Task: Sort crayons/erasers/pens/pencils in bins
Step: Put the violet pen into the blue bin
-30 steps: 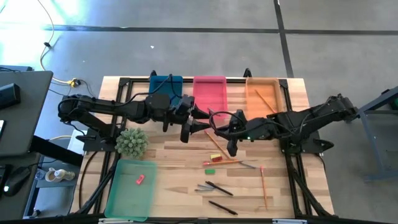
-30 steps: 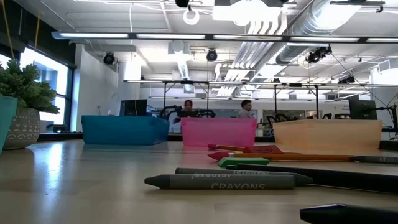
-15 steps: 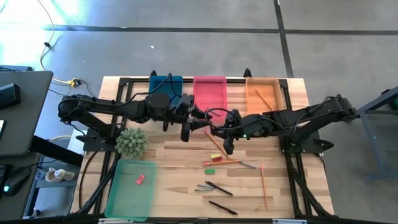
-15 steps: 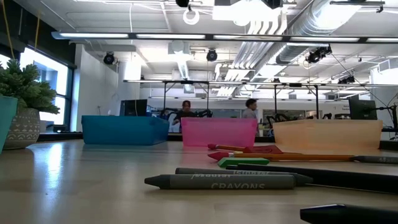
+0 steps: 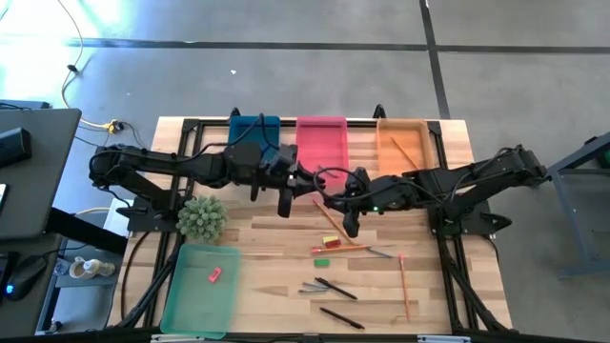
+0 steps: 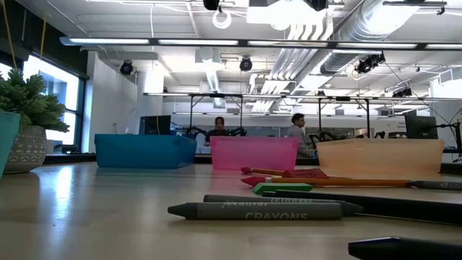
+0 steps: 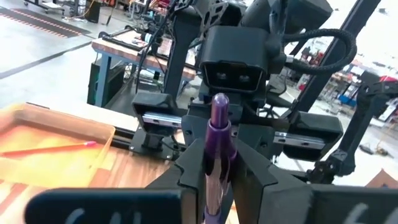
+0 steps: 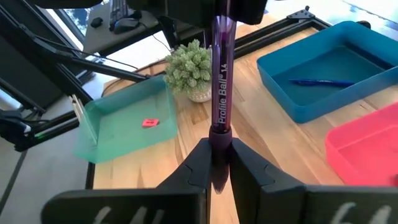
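Between the two arms, above the bench (image 5: 257, 243), we've got one purple pen (image 8: 222, 93) clamped by both the left end effector (image 5: 291, 181) and right end effector (image 5: 335, 198), its long axis bridging them, blue bin (image 5: 254, 133) nearer the left.

You have the shallow pink plastic bin (image 5: 321, 140) at the wooden worktop's (image 5: 267, 238) far edge. Left of it sits the blue plastic bin (image 5: 254, 127) with a blue pen (image 8: 320, 81) inside. Right of it sits the orange plastic bin (image 5: 401, 143), holding a long orange pencil (image 5: 407, 152). Just before the pink bin, the left tool (image 7: 219, 180) and right tool (image 8: 219, 162) face each other, each gripping one end of a purple pen (image 8: 221, 81).
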Robot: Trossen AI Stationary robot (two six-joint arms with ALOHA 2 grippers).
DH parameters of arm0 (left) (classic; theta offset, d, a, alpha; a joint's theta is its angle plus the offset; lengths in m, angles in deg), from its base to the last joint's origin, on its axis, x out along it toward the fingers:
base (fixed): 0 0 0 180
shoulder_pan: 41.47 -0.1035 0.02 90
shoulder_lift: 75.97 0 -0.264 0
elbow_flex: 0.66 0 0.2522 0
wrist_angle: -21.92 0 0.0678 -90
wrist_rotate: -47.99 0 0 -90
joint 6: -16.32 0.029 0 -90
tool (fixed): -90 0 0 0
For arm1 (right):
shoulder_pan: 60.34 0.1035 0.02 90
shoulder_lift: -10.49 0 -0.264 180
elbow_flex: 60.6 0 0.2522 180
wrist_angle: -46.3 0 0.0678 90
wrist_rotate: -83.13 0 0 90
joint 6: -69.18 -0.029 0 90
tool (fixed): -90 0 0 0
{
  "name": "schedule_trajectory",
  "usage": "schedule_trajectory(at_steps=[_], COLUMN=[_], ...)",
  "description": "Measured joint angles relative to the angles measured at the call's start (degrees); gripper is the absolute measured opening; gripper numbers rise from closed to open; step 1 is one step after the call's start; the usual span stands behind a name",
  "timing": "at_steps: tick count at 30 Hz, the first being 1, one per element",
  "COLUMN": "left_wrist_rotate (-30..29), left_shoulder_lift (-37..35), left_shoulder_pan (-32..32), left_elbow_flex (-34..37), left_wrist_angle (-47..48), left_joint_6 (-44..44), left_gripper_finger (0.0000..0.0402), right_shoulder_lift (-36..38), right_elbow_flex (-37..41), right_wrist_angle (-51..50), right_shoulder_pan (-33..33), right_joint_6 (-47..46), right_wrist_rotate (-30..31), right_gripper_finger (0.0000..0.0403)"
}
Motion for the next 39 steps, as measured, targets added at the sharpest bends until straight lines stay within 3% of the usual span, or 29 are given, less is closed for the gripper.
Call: schedule_trajectory(at_steps=[15, 25, 39], left_wrist_rotate=[-0.93, -8.79, -10.07], left_shoulder_lift=[-0.38, -0.59, -0.59], left_shoulder_pan=[-4.63, -13.00, -27.69], left_elbow_flex=[-0.02, -0.02, -0.02], left_wrist_angle=[15.97, 31.99, 43.10], left_joint_6=[3.46, 5.54, 9.44], left_gripper_finger=[0.0046, 0.0046, 0.0046], right_shoulder_lift=[0.02, 0.02, -0.36], right_elbow_flex=[0.00, 0.00, 0.00], right_wrist_angle=[-11.30, -18.96, -19.21], right_shoulder_pan=[-1.64, -7.07, -15.80], right_joint_6=[-6.85, -10.24, 3.43], right_wrist_rotate=[1.70, 1.57, 1.21], right_gripper_finger=[0.0168, 0.0161, 0.0145])
